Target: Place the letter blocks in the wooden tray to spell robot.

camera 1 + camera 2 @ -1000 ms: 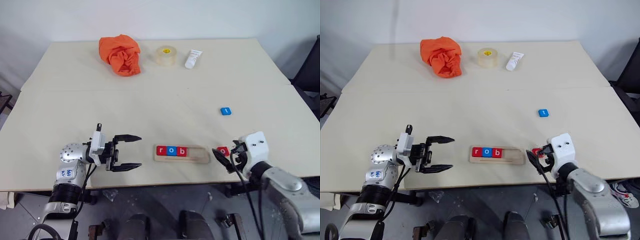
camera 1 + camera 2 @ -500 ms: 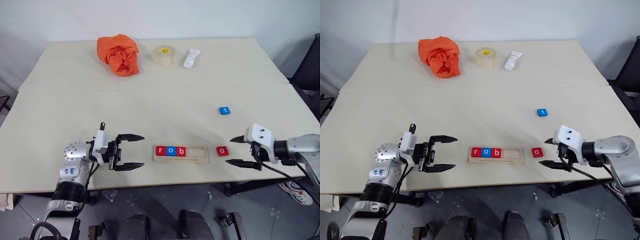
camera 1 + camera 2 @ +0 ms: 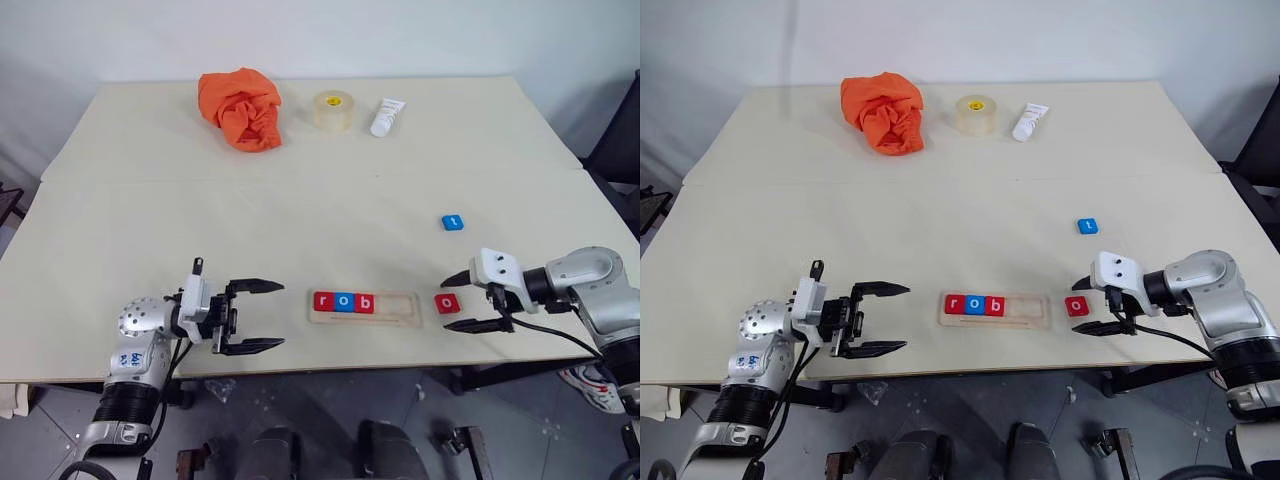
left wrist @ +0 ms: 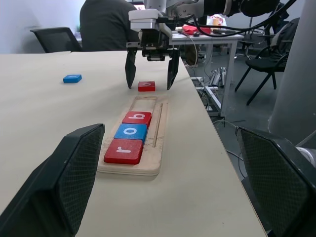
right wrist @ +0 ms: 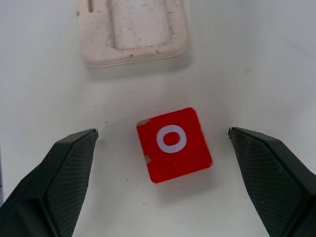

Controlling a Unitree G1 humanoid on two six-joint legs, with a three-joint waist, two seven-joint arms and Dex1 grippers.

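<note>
The wooden tray (image 3: pixel 400 306) lies near the table's front edge with the red r (image 3: pixel 323 301), blue o (image 3: pixel 344 301) and red b (image 3: pixel 364 302) letter blocks at its left end. A loose red o block (image 3: pixel 447 303) lies flat on the table just right of the tray. My right gripper (image 3: pixel 449 303) points left, open, one finger (image 5: pixel 64 177) on each side of that block (image 5: pixel 173 143) without touching it. Farther back lies the blue t block (image 3: pixel 453 222). Left of the tray my left gripper (image 3: pixel 282 315) is open and empty.
An orange cloth (image 3: pixel 240 107), a roll of tape (image 3: pixel 333 110) and a white tube (image 3: pixel 386 117) sit along the table's far edge. The tray is close to the front edge of the table (image 3: pixel 330 365). Chairs stand beyond the table's right side.
My right arm swung out to the right and turned its gripper leftward; its open fingers now flank the red o block. The left gripper has stayed in place.
</note>
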